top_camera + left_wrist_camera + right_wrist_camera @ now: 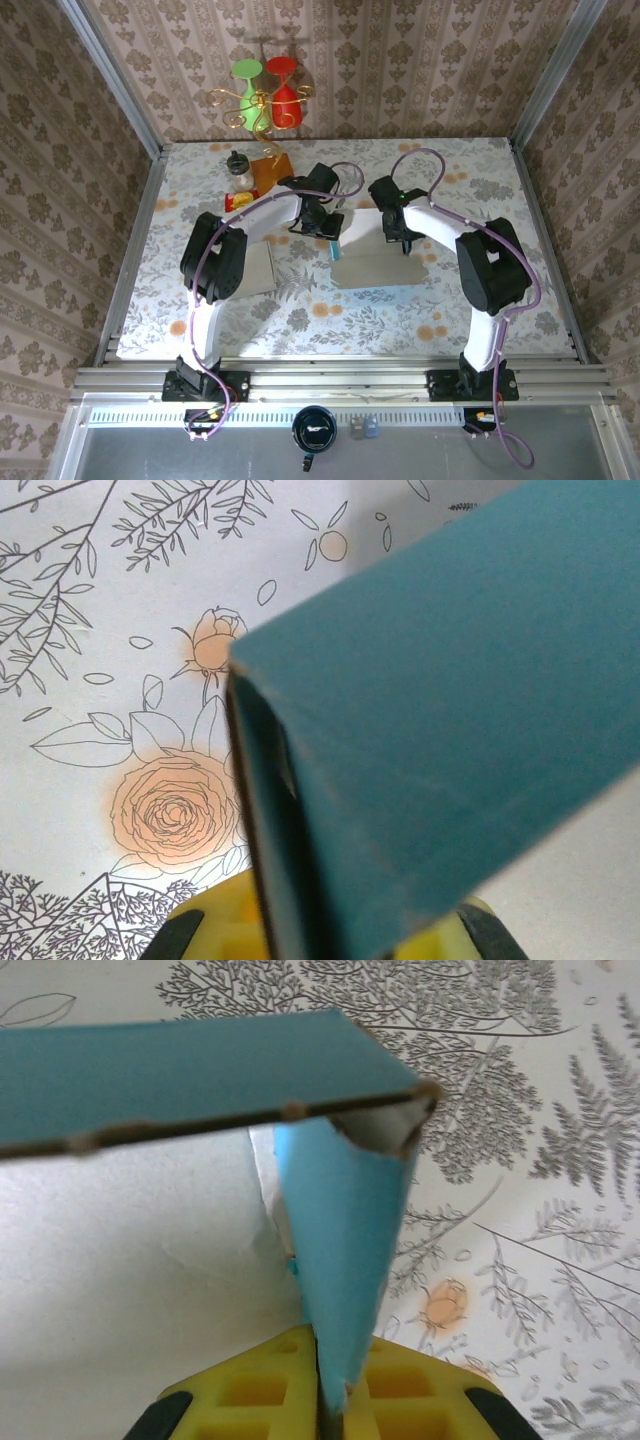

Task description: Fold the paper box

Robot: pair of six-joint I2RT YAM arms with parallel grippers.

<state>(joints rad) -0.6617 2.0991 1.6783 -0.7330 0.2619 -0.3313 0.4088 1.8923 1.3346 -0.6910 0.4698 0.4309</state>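
The paper box [375, 270] lies partly folded at the table's middle, white inside and blue outside. At the box's left edge, my left gripper [333, 243] is shut on a raised wall. The left wrist view has that teal wall [450, 680] standing on edge between the yellow fingers of the left gripper [320, 935]. At the box's right side, my right gripper [404, 243] is shut on a flap. In the right wrist view the blue flap [345, 1240] is pinched in the right gripper [330, 1400], under a folded-over blue wall [200, 1075].
A flat grey sheet [255, 268] lies left of the box. At the back left stand a small bottle [239, 168], a brown board [272, 168], a red-and-yellow item [240, 200] and a wire stand with green and red glasses [265, 95]. Patterned walls enclose the table.
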